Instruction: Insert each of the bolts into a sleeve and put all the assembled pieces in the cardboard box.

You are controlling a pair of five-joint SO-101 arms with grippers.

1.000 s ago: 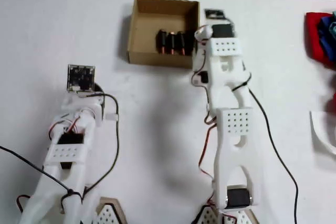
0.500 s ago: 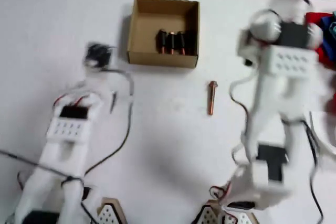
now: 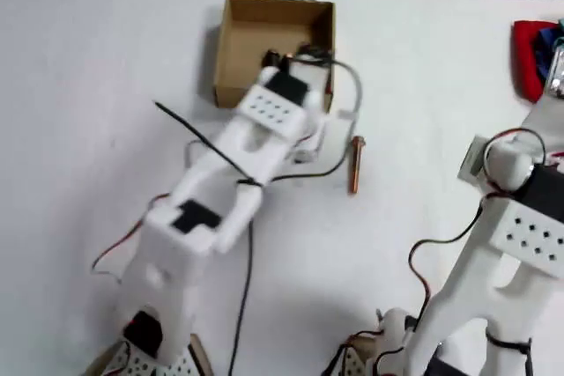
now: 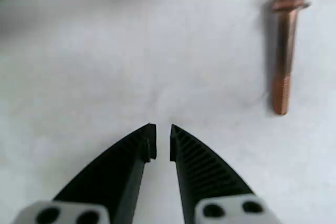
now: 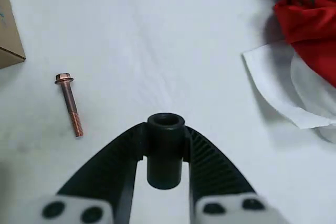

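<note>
A copper bolt (image 3: 355, 165) lies on the white table just right of the cardboard box's (image 3: 231, 50) front corner. My left arm (image 3: 264, 121) stretches over the box's front wall, hiding most of the dark assembled pieces (image 3: 270, 60) inside. In the left wrist view, my left gripper (image 4: 160, 142) is open and empty, low over the table, with the bolt (image 4: 283, 51) a short way off to one side. My right gripper (image 5: 165, 148) is shut on an upright black sleeve (image 5: 165, 150), well away from the bolt (image 5: 69, 103). The right arm (image 3: 520, 217) is at the front right.
A red cloth (image 3: 533, 59) lies at the table's right edge, with a white sheet (image 5: 278, 87) beside it. A corner of the box (image 5: 8, 40) shows in the right wrist view. Wooden furniture stands behind the table.
My left arm has swung right, across to the box front and the bolt. My right arm has pulled away from the box to the front right, uncovering the bolt.
</note>
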